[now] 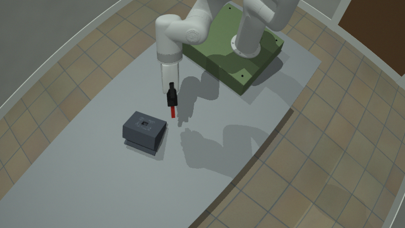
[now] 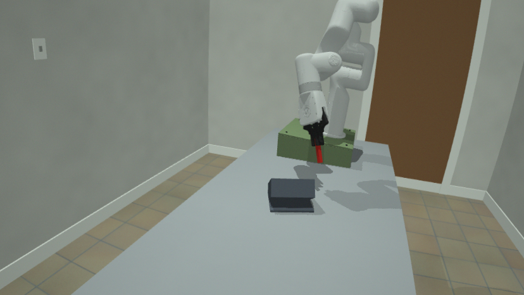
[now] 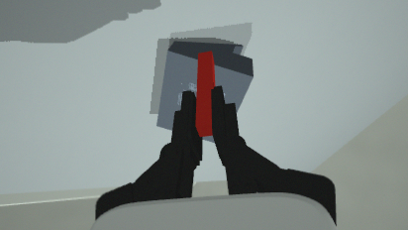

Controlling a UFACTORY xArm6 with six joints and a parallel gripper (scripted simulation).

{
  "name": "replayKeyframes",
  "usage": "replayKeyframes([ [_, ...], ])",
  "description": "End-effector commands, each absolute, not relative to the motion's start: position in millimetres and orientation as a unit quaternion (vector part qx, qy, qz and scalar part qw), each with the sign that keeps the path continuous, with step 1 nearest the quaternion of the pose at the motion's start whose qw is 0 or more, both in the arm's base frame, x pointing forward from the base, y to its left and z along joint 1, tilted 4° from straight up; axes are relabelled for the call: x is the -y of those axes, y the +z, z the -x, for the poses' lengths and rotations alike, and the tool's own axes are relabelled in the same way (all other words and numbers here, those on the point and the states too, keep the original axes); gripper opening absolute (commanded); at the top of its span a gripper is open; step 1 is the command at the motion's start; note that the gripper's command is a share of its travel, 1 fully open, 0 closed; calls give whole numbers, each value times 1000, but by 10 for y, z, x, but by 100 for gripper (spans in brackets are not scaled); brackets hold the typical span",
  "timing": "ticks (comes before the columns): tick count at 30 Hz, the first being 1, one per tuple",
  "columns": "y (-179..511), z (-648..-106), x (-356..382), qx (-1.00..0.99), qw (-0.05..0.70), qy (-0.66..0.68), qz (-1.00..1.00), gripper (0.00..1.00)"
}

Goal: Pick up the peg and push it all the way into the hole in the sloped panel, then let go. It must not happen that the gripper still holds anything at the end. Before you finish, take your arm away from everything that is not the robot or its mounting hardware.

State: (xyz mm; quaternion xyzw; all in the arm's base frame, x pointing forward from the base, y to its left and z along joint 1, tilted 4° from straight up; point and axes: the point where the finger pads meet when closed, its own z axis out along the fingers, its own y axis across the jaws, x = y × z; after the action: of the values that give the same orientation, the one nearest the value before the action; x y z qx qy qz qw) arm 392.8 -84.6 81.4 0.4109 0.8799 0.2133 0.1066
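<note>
My gripper [image 1: 171, 104] is shut on the red peg [image 1: 172, 112], which hangs from the black fingers above the table. The dark grey block with the sloped panel [image 1: 144, 131] sits on the table, with its small square hole [image 1: 145, 123] on top. The peg is above and to the right of the block, apart from it. In the exterior view the gripper [image 2: 317, 142] holds the peg [image 2: 319, 154] behind the block [image 2: 291, 193]. In the wrist view the peg [image 3: 205, 93] between the fingers lies over the panel [image 3: 205, 89] and hides the hole.
The green base block [image 1: 232, 48] carrying the arm stands at the back of the table. The table's right edge [image 1: 255, 158] drops to the tiled floor. A brown door [image 2: 421, 84] is behind the arm.
</note>
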Motion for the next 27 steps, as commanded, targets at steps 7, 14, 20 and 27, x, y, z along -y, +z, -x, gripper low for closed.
replayKeyframes([
  [7, 850, -3960, 1062, -850, 122, 226, -459, 0],
  [14, 869, -3967, 1237, -824, 134, 235, -497, 0],
  [20, 882, -3967, 1365, -804, 142, 241, -524, 0],
  [27, 897, -3959, 1521, -780, 152, 248, -555, 0],
])
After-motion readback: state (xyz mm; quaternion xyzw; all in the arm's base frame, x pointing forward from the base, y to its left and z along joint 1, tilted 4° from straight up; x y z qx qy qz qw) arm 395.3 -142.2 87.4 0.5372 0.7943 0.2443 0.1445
